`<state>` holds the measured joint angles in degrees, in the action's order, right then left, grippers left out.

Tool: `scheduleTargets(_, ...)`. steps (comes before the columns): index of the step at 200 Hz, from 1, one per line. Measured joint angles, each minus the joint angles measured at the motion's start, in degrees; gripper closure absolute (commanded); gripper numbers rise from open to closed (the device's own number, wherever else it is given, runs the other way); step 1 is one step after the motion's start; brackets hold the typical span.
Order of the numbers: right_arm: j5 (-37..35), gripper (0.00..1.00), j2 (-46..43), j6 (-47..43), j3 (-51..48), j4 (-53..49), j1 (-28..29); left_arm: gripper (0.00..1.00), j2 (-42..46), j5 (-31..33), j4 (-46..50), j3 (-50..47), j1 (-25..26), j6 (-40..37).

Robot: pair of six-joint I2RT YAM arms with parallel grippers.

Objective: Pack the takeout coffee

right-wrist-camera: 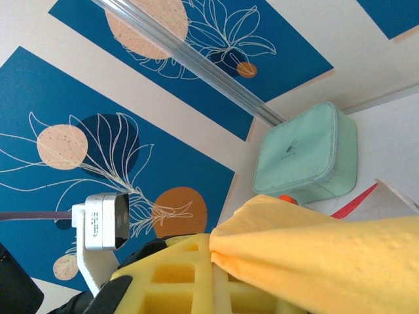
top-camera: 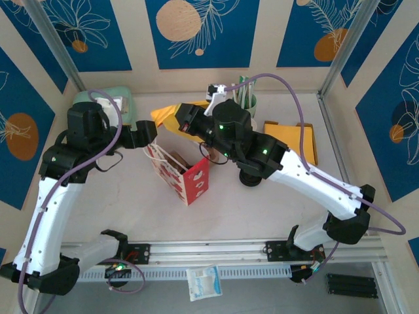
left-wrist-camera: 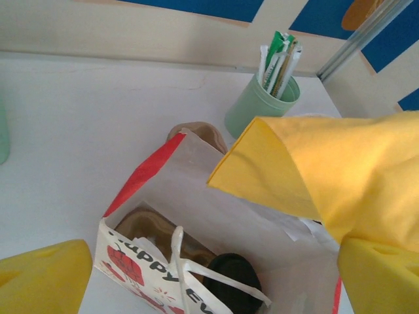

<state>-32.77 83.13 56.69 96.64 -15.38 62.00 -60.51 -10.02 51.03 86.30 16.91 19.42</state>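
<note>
Two pincers work over the paper bag [top-camera: 180,171], which stands open in the middle of the table [top-camera: 131,216]. The takeout coffee [left-wrist-camera: 230,280] is already inside the bag, low at the near side. I see its round black lid, and beside it something brown that I cannot name surely. The right pincer [top-camera: 188,122] is clenched on a yellow cloth [left-wrist-camera: 327,170], which hangs just over the far edge of the bag's mouth. The left pincer [left-wrist-camera: 209,268] is released, with its yellow fingers [left-wrist-camera: 42,278] wide apart on either side of the bag.

I judge that the step in hand is to bring the cloth down into the bag. To do it well, the right arm should aim at the free space beside the lid, not on it, and descend slowly so the cup does not tip. The thin wall may fold inward, so the left pincer could hold the rim. The mint-green cup of sticks [left-wrist-camera: 260,108] is near behind, so any swing should be small.
</note>
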Motion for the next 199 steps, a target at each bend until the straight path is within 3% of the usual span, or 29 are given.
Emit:
scheduleTargets(89, 1.07, 1.0, 7.85, 3.26, 3.48, 0.81, 3.74, 0.01, -0.11, 4.92, -0.85, 0.0, -0.04, -0.09)
scheduleTargets(199, -1.6, 1.0, 8.37, 6.99, 0.7, 1.81, 4.04, 0.0, -0.85, 6.71, -0.81, -0.02, -0.09, -0.5)
